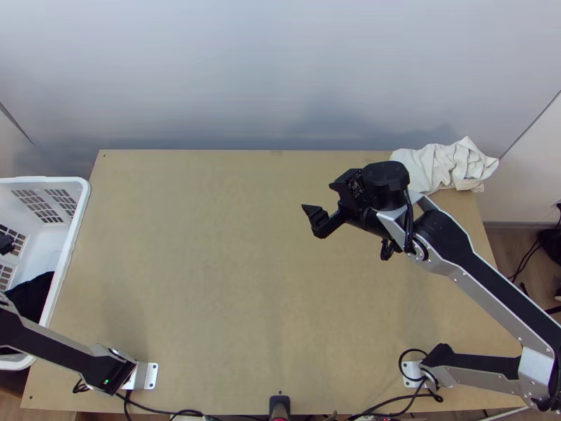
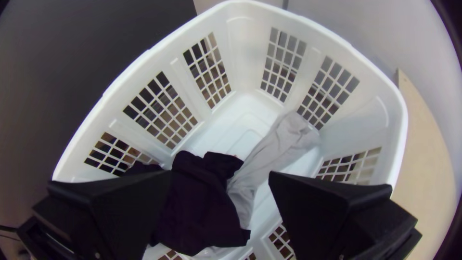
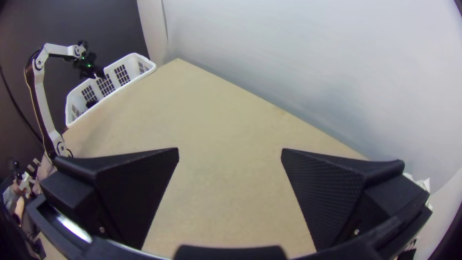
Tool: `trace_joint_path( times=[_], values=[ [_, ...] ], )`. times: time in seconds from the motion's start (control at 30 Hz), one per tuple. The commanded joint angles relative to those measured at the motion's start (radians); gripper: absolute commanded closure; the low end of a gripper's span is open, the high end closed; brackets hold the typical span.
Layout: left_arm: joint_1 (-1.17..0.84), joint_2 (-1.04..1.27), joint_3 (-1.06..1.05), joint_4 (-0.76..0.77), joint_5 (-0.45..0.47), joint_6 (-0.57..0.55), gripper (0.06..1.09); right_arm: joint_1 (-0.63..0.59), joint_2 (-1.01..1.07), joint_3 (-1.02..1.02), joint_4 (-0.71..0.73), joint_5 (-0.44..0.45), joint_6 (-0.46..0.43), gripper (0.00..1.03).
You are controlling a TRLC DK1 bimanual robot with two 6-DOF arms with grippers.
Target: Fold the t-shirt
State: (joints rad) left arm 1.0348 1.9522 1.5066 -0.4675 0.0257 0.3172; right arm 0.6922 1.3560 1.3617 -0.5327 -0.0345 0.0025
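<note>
Left hand (image 1: pixel 5 244): black wedge fingers, spread above latticed white basket (image 2: pixel 243 53); bunched dark cloth (image 2: pixel 199 207), long grey cloth (image 2: pixel 274 144). Right hand (image 1: pixel 320 217): ribbed, spread above wooden desk (image 1: pixel 231 266).

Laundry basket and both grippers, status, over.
Left gripper open over basket; dark cloth, grey cloth inside. Right gripper open above table. White cloth bunched, far right corner. T-shirt: cannot tell which.
</note>
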Motion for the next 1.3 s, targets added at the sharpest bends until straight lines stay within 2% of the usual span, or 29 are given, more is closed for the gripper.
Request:
trace_joint_path(
  times=[0.0, 0.23, 0.6, 0.8, 1.1, 1.13, 1.17, 1.23, 1.27],
  values=[
    [0.041, 0.137, 0.04, 0.035, 0.0, 0.029, 0.11, 0.009, 0.0, -0.003, -0.007, 0.001, 0.002, 0.04],
    [0.071, 0.209, 0.044, 0.09, -0.018, 0.033, 0.11, 0.0, 0.002, 0.025, -0.029, 0.001, 0.021, 0.04],
    [0.068, 0.372, 0.073, 0.084, -0.043, 0.017, 0.11, -0.034, 0.008, 0.05, -0.035, 0.001, 0.033, 0.04],
    [0.038, 0.447, 0.112, 0.067, -0.047, -0.04, 0.11, -0.033, 0.023, 0.077, -0.036, 0.001, 0.033, 0.04],
    [0.002, 0.496, 0.13, 0.064, -0.049, -0.03, 0.11, -0.034, 0.032, 0.074, -0.035, 0.001, 0.03, 0.04],
    [0.002, 0.51, 0.145, 0.044, -0.049, -0.02, 0.15, -0.034, 0.032, 0.074, -0.035, 0.002, 0.028, 0.04],
    [0.004, 0.525, 0.164, 0.021, -0.047, 0.002, 0.37, -0.034, 0.034, 0.074, -0.035, 0.002, 0.028, 0.04],
    [0.004, 0.553, 0.196, -0.007, -0.041, 0.031, 0.96, -0.037, 0.035, 0.074, -0.035, 0.002, 0.027, 0.04],
    [0.005, 0.559, 0.202, -0.011, -0.041, 0.036, 0.99, -0.04, 0.035, 0.076, -0.035, 0.002, 0.025, 0.04]
  ],
)
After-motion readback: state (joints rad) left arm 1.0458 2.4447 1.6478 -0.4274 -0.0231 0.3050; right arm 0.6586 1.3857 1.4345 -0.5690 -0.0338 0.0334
